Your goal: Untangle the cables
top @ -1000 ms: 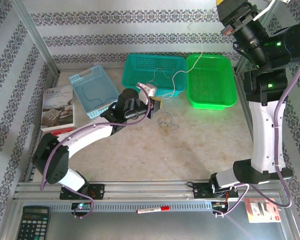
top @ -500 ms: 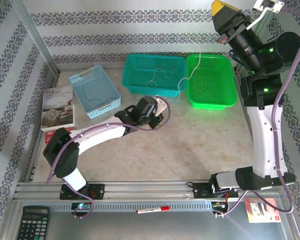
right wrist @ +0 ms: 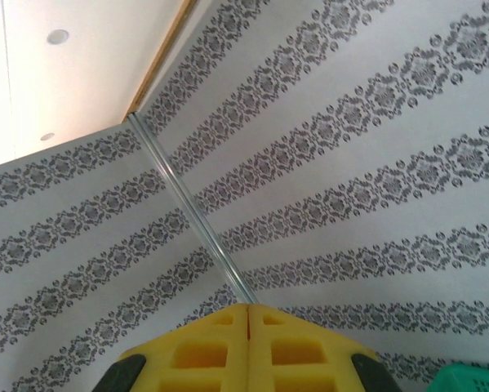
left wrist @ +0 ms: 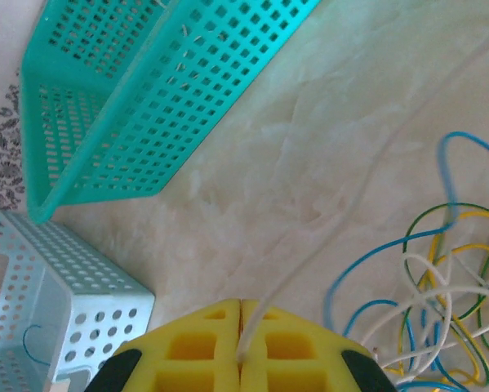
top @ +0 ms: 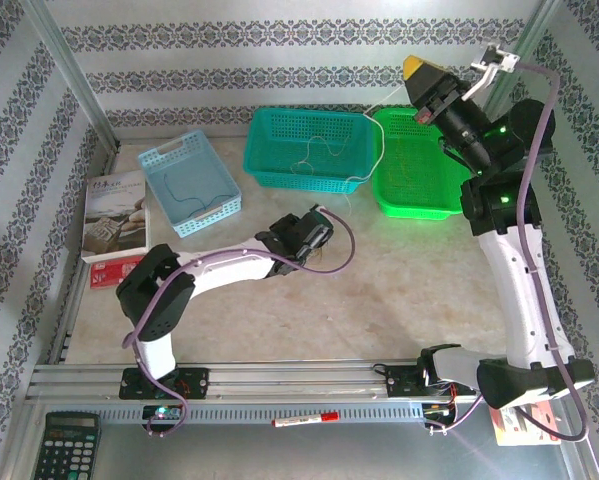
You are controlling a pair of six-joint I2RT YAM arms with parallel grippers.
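Low over the table, my left gripper (top: 316, 235) (left wrist: 242, 314) has its yellow fingers shut on a thin white cable (left wrist: 309, 253) that runs off to the upper right. Just right of those fingers lies a loopy clump of cables (left wrist: 428, 302) in blue, white, yellow and green. My right gripper (top: 414, 70) (right wrist: 249, 314) is raised high at the back, shut, pointing at the patterned wall. In the top view a white cable (top: 378, 140) hangs from its fingertips and trails across the teal basket (top: 307, 112). The right wrist view shows no cable between those fingers.
A green basket (top: 424, 207) stands right of the teal one. A light blue basket (top: 222, 207) at the back left holds a blue wire (left wrist: 30, 345). A book (top: 114, 215) lies at the left edge. A calculator (top: 64, 445) and red marker (top: 304, 420) lie near the rail.
My left gripper has moved nearer, down beside the clump. My right gripper has come down and swung left, and the white cable now drapes lower over the baskets.
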